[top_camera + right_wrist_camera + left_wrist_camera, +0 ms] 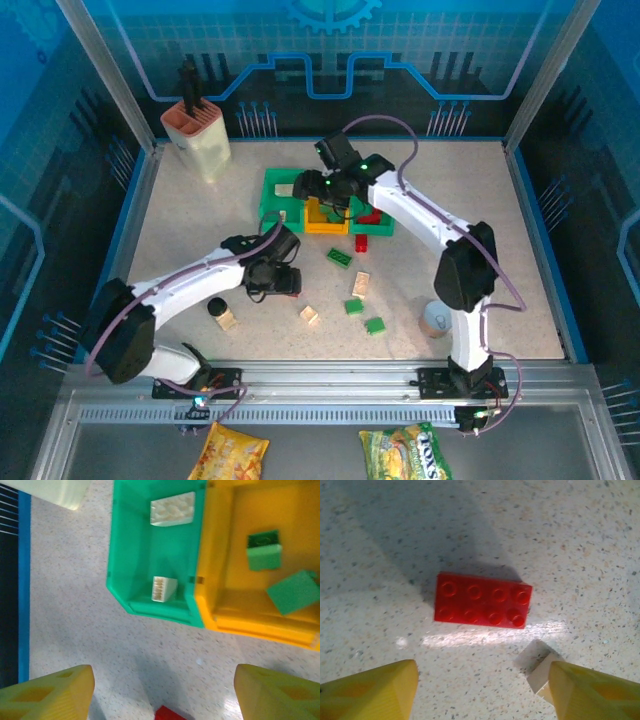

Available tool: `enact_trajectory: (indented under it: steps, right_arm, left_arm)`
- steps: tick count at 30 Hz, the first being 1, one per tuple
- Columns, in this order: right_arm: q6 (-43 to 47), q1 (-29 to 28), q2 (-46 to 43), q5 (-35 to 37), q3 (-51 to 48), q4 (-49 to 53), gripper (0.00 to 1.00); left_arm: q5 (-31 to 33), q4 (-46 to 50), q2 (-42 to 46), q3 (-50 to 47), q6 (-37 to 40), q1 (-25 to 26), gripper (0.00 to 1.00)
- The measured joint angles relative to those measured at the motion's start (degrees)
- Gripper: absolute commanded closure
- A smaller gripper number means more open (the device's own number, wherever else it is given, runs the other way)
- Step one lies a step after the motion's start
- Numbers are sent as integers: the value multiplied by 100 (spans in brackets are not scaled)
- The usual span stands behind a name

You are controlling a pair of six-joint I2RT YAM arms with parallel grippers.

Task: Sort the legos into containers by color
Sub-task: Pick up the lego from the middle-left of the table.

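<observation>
My left gripper (482,675) hangs open over the table, just short of a red oblong lego (482,600) lying flat, studs up. A small cream lego (541,671) lies below its right finger. From above, this gripper (280,278) sits left of the loose bricks. My right gripper (162,680) is open and holds nothing, hovering (330,192) over the bins. Below it, the left green bin (150,555) holds two cream legos (172,509). The orange-yellow bin (225,555) holds two green legos (263,550). The right green bin (380,222) holds red pieces. Green (338,257) and cream (360,284) legos lie scattered in front.
A tan piece with a black cap (222,314) lies near the left arm. A round grey cup (436,320) stands by the right arm's base. The tall cream-and-pink holder (198,135) is at the back left. Another red lego (360,241) lies before the right bin.
</observation>
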State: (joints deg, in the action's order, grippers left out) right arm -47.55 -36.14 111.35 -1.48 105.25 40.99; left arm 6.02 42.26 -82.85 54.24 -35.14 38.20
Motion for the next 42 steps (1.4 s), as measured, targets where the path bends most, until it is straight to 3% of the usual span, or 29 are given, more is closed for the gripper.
enact_trajectory:
  steps: [6, 11, 23, 42]
  right_arm:
    - [20, 420, -986, 146, -1126, -170, 25]
    - [63, 772, -1825, 326, -1952, -192, 25]
    - [149, 894, -2938, 752, -3134, 98, 26]
    - [151, 896, -3154, 859, -3368, 310, 27]
  left_arm:
    - [151, 162, -671, 459, 92, 201, 7]
    - [238, 254, -911, 575, 122, 205, 5]
    - [131, 184, -1434, 638, 470, -122, 11]
    - [-140, -79, -1755, 638, 682, -195, 29]
